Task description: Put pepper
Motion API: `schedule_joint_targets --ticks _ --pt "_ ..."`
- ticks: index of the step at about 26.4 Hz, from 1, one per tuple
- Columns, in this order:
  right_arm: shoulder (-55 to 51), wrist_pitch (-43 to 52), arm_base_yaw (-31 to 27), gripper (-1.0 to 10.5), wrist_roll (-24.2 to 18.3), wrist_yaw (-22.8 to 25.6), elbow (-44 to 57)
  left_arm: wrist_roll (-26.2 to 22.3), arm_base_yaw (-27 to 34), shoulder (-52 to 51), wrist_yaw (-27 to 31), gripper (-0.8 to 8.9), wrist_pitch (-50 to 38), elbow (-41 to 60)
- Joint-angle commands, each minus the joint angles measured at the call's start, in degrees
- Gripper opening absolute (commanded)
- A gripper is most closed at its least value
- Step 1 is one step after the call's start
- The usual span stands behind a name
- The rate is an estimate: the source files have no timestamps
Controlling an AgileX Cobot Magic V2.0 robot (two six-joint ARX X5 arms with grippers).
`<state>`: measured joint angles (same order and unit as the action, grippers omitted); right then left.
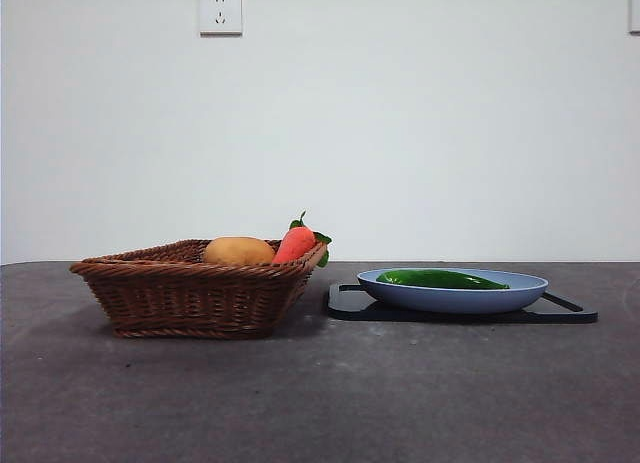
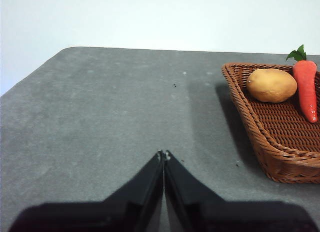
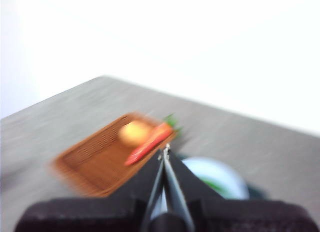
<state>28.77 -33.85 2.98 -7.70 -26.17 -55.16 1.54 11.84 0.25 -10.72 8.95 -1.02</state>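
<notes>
The dark-green pepper (image 1: 441, 279) lies in the blue plate (image 1: 520, 295), which rests on a black tray (image 1: 345, 304) right of the basket. A sliver of the pepper (image 3: 216, 186) shows in the blurred right wrist view beside the jaws. My right gripper (image 3: 165, 151) is shut and empty, high above the table, pointing towards the plate (image 3: 220, 172) and basket. My left gripper (image 2: 163, 155) is shut and empty over bare table, left of the basket. Neither gripper shows in the front view.
A brown wicker basket (image 1: 180, 288) stands left of the plate and holds a yellow-orange potato-like lump (image 1: 238, 251) and a red-orange carrot with green leaves (image 1: 296, 243). It also shows in the left wrist view (image 2: 280, 157). The grey table (image 1: 320, 403) runs wide in front.
</notes>
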Motion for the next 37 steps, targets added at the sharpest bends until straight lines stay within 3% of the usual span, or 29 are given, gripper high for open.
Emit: schedule_joint_targets --ticks 1,8,16,23,37 --pt "-6.27 9.94 -0.42 0.1 1.22 4.33 13.55 0.20 0.22 -0.17 -0.07 0.08 -0.35 0.46" --pt "-18.75 25.29 -0.42 0.1 6.25 8.63 36.44 0.20 0.20 -0.17 -0.07 0.08 -0.33 0.46" --pt "-26.86 28.28 -0.39 0.1 9.09 10.27 50.14 0.20 0.20 -0.17 -0.07 0.08 -0.33 0.46" --pt "-28.83 27.58 -0.39 0.1 10.47 10.27 54.71 0.20 0.20 -0.17 -0.07 0.08 -0.35 0.46" --pt "-28.81 25.24 -0.39 0.1 12.20 11.56 54.69 0.20 0.20 -0.17 -0.07 0.08 -0.35 0.46"
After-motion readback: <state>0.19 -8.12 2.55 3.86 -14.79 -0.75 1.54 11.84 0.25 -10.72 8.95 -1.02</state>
